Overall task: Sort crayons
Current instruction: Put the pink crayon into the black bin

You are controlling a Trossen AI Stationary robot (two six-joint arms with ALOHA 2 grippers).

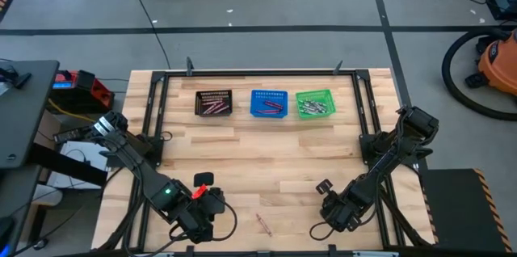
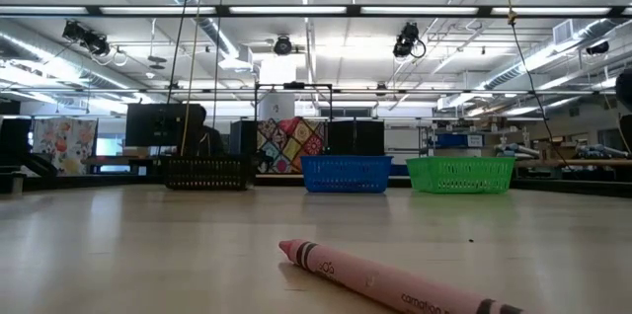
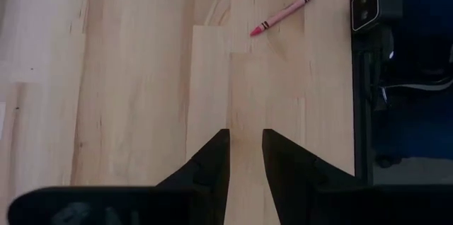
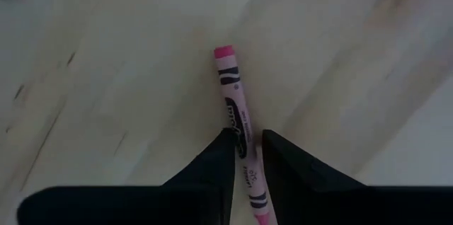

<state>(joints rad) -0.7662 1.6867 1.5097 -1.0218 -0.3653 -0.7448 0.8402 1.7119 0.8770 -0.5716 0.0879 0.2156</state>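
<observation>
A pink crayon (image 1: 263, 223) lies flat on the wooden table near its front edge. It shows close up in the low view (image 2: 395, 282) and in the left wrist view (image 3: 282, 13). My left gripper (image 1: 202, 202) is at the front left, empty, its fingers (image 3: 245, 147) a narrow gap apart, short of that crayon. My right gripper (image 1: 335, 208) is at the front right, part open over a second pink crayon (image 4: 236, 105). More crayons lie in the three baskets at the back. My right gripper has the second pink crayon between its two open fingers, at the wrapped shaft (image 4: 244, 136) toward the blunt end. The blunt end sticks out beyond the fingertips. I cannot tell whether the crayon is clear of the table.
A black basket (image 1: 214, 103), a blue basket (image 1: 268, 103) and a green basket (image 1: 315, 103) stand in a row at the table's far side. A black frame (image 1: 153, 111) runs along the table's left and right sides. Bare wood lies between the baskets and the grippers.
</observation>
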